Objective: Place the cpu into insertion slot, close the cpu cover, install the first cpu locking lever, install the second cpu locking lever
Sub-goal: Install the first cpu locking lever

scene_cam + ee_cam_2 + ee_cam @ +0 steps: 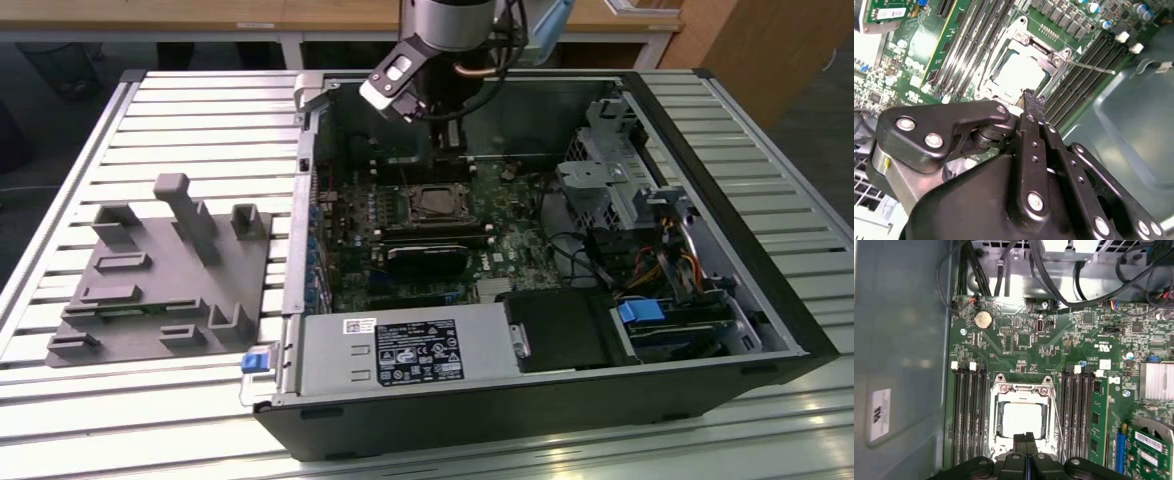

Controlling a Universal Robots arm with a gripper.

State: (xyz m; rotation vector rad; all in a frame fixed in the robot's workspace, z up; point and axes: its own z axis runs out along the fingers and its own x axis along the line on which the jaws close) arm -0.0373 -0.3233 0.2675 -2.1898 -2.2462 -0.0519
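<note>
Pale silvery square cpu [1024,421] seated in the dark-rimmed insertion slot [998,426], under the thin metal-frame cpu cover [1019,389]. Black gripper [1026,437] at the socket's edge, fingers [1021,442] closed on nothing. The chip is probably light, rigid and fragile, best held by its edges.

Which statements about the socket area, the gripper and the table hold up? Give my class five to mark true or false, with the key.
1. The cpu lies in the insertion slot. True.
2. The gripper holds the cpu. False: it is shut with nothing in it, over the slot's edge.
3. The cpu cover lies down around the cpu. True.
4. The grey fixture sits inside the computer case. False: it stands on the slatted table, to the exterior view's left of the case.
5. Long memory slots run along one side of the insertion slot only. False: they flank it on both sides.
</note>
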